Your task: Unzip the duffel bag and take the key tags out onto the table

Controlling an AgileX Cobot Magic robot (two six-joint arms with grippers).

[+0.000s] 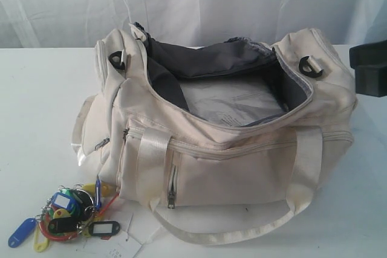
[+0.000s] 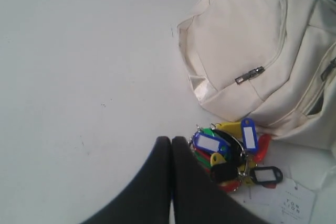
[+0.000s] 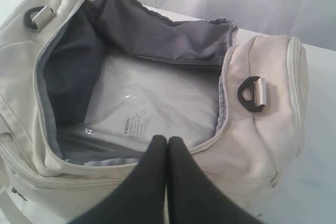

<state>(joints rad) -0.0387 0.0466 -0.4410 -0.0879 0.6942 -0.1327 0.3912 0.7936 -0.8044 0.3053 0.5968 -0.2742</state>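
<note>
Key tags (image 1: 66, 212) sit on the table (image 1: 36, 101) at the near left, just beside the left end of the duffel bag (image 1: 242, 161), with a white paper label (image 1: 118, 247) right next to them. The bag's main zip is wide open, grey lining showing, and a clear plastic packet (image 3: 152, 103) lies flat inside. Left claw (image 2: 171, 140) hangs by the tags, fingers pressed together, most likely gripping something thin; touching them or not, hard to say. Right claw (image 3: 167, 139) is near the bag's right end, closed tight and empty.
</note>
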